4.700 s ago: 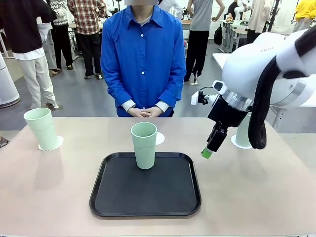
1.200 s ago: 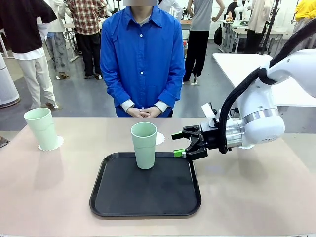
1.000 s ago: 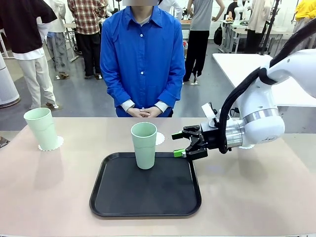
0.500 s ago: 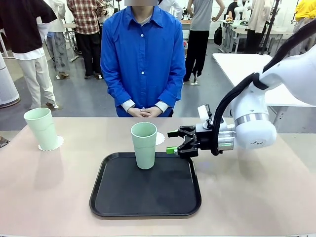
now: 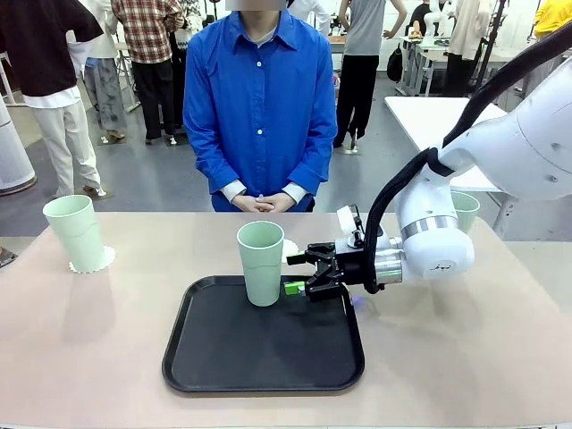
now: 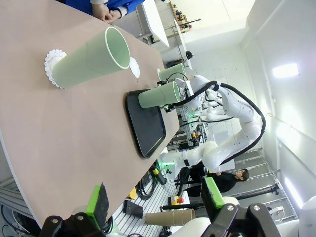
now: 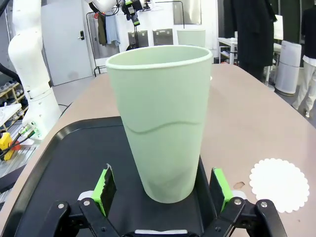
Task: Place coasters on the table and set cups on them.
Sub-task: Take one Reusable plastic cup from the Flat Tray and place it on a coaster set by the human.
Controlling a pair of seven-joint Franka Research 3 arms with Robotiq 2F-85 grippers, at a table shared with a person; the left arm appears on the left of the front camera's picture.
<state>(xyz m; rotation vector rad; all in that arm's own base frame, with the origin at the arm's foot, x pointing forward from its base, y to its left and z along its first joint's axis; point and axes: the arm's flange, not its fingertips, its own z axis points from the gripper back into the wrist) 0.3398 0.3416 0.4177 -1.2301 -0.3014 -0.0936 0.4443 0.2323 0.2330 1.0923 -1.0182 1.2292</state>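
Here your right gripper (image 5: 298,273), jaws wide and empty, sits just right of the upright centre cup (image 5: 261,262). Left gripper (image 6: 155,200) gapes empty too.

A pale mint-green cup (image 7: 160,118) stands upright on the black tray (image 7: 64,168), right in front of the right gripper (image 7: 161,190). The gripper's green-padded fingers (image 7: 104,183) are spread wide, one on each side of the cup's base, not pressed against it. To one side an empty lacy white coaster (image 7: 275,184) lies flat on the beige table (image 7: 247,123).
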